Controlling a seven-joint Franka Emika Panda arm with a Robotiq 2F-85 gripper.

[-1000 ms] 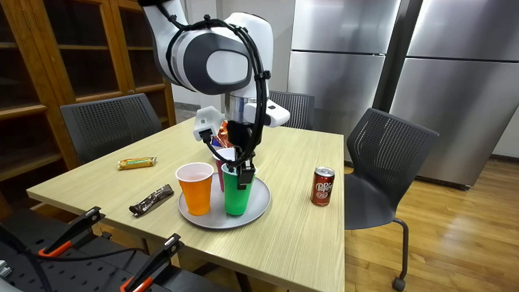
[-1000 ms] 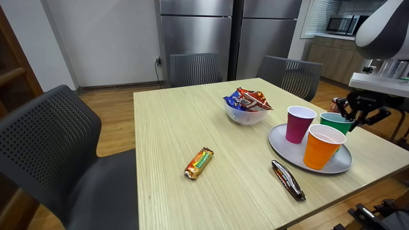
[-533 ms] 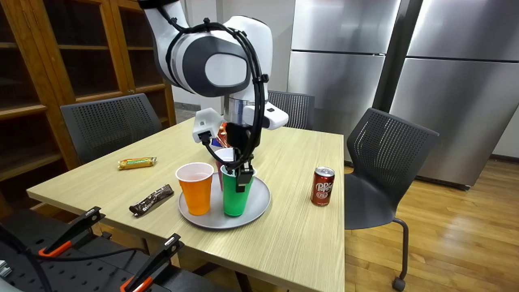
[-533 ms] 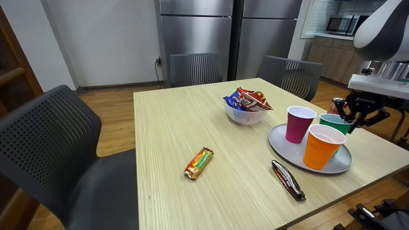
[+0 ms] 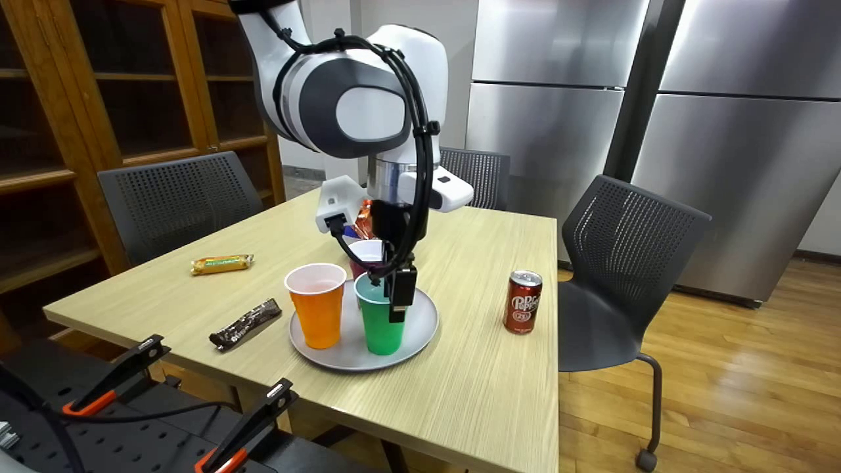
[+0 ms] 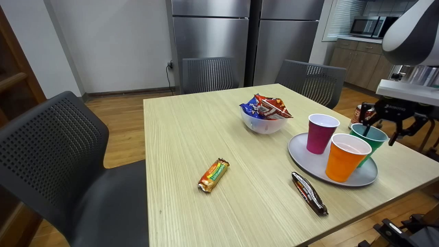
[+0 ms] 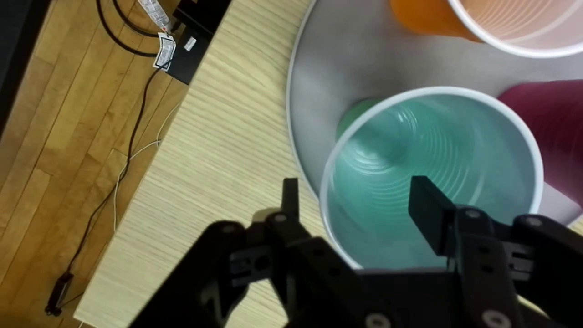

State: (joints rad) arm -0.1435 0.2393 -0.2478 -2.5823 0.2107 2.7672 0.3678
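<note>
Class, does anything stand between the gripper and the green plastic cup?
Nothing visible: the open gripper is at the green plastic cup, one finger over its opening, the other outside its rim. The orange plastic cup stands beside it, not between.

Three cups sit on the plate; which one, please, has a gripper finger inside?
The green cup: one finger of the gripper is inside it; the orange cup and maroon cup have none.
</note>
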